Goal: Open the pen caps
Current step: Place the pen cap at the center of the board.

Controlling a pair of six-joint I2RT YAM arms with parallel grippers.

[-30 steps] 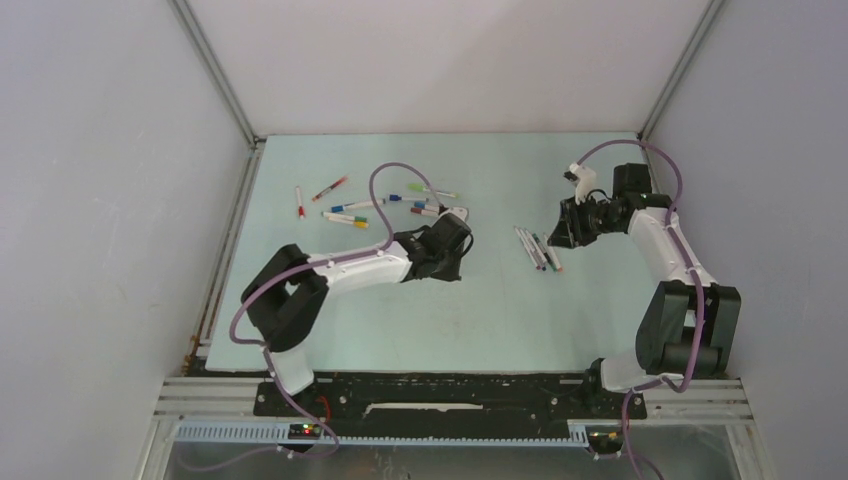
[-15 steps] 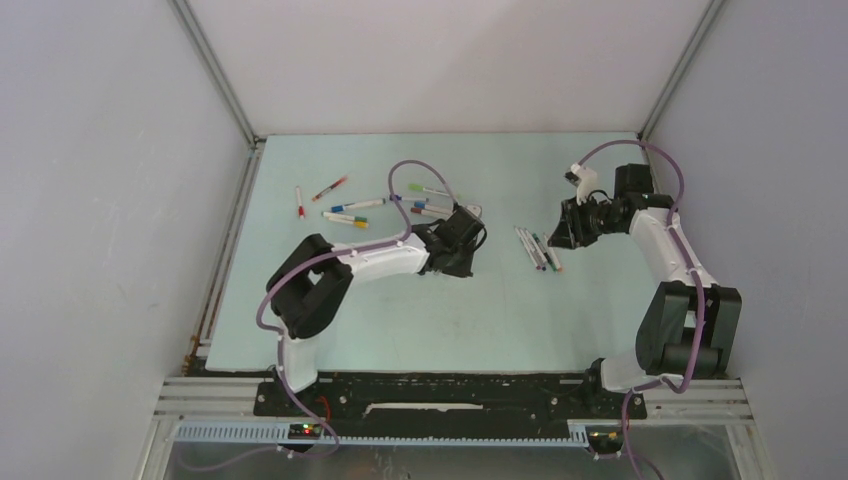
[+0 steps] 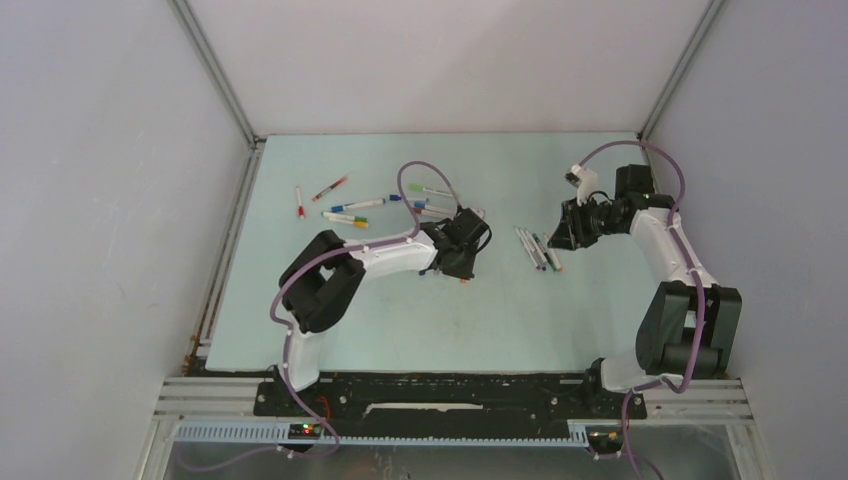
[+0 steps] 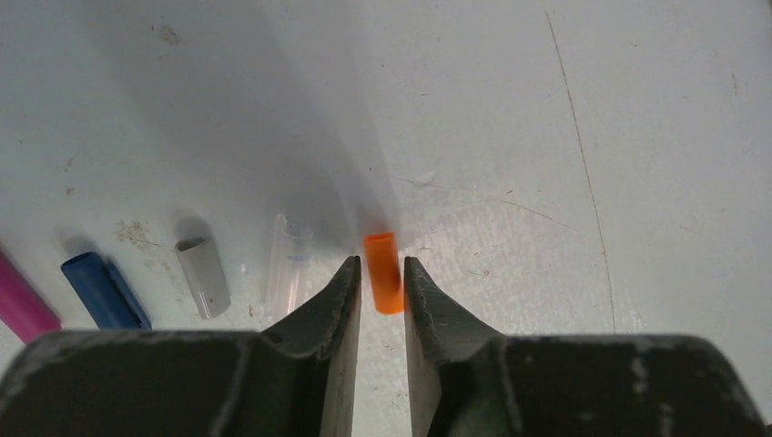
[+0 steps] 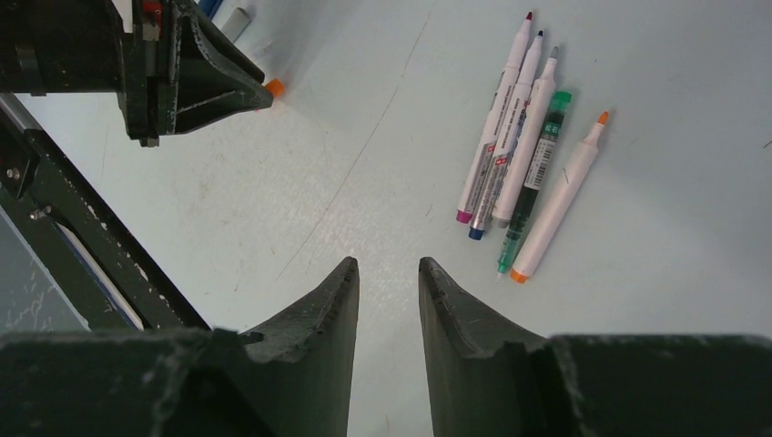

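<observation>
My left gripper [image 4: 380, 264] is low over the table, opening around an orange pen cap [image 4: 383, 273] that sticks out past its tips. In the top view it [image 3: 462, 268] is at the table's middle with the orange cap [image 3: 463, 279] under it. Loose caps lie left of it: clear [image 4: 288, 259], grey [image 4: 204, 276], blue [image 4: 96, 287] and pink [image 4: 23, 300]. Several uncapped pens [image 5: 523, 146] lie side by side ahead of my right gripper [image 5: 389, 266], which is slightly open and empty. It [image 3: 560, 235] hovers just right of those pens [image 3: 537, 248].
Several capped pens [image 3: 355, 205] lie scattered at the back left of the table, behind the left arm. The left gripper [image 5: 259, 91] shows at the upper left of the right wrist view. Grey walls close the table in on three sides.
My left arm has moved slightly right and lower; the orange cap now shows at its tips. The right arm has not moved.
</observation>
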